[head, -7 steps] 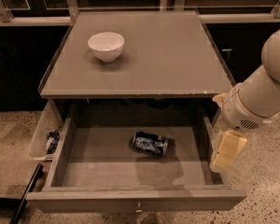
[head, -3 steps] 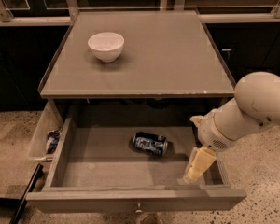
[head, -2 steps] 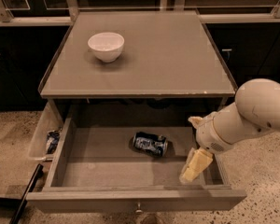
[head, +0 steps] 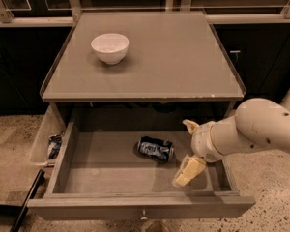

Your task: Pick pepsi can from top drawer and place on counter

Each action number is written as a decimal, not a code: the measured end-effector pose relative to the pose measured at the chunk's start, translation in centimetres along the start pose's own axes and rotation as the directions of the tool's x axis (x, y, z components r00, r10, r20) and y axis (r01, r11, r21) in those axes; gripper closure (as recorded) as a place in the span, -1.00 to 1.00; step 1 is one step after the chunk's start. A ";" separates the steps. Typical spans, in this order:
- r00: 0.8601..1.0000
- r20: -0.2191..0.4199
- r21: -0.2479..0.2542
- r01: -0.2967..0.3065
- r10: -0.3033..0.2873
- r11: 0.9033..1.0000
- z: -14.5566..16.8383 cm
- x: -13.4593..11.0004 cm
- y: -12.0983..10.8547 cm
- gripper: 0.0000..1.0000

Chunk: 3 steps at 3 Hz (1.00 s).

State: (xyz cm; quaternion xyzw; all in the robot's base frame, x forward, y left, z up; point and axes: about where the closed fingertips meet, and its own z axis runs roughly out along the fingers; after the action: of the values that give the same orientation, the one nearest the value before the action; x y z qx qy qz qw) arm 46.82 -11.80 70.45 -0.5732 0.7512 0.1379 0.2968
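Note:
The pepsi can (head: 155,149) lies on its side on the floor of the open top drawer (head: 140,208), near its middle. My gripper (head: 184,149) is inside the drawer on the right, just right of the can and not touching it. It is open, with one cream finger (head: 189,125) up and the other (head: 187,171) low near the drawer floor. The white arm comes in from the right. The counter (head: 183,62) spreads above the drawer.
A white bowl (head: 109,47) stands on the counter at the back left. A narrow translucent bin (head: 41,139) hangs left of the drawer with a blue-and-white packet (head: 53,146) in it. Dark cabinets stand behind. A black bar (head: 26,199) lies on the floor at left.
My arm has moved left and down from beside the drawer's right wall into the drawer, bringing the gripper close to the can. The can has not moved.

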 end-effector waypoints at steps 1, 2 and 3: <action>0.998 0.046 0.009 0.050 -0.050 0.999 2.5 -0.9 -0.6 -1.00; 0.995 0.051 0.013 0.082 -0.082 0.997 5.2 -1.1 -1.6 -1.00; 0.995 0.045 0.013 0.091 -0.091 0.996 7.2 -1.0 -2.7 -1.00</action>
State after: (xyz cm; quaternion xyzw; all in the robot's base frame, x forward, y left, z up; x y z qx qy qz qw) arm 51.65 -7.90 65.76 -0.6019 0.7182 0.1329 0.3229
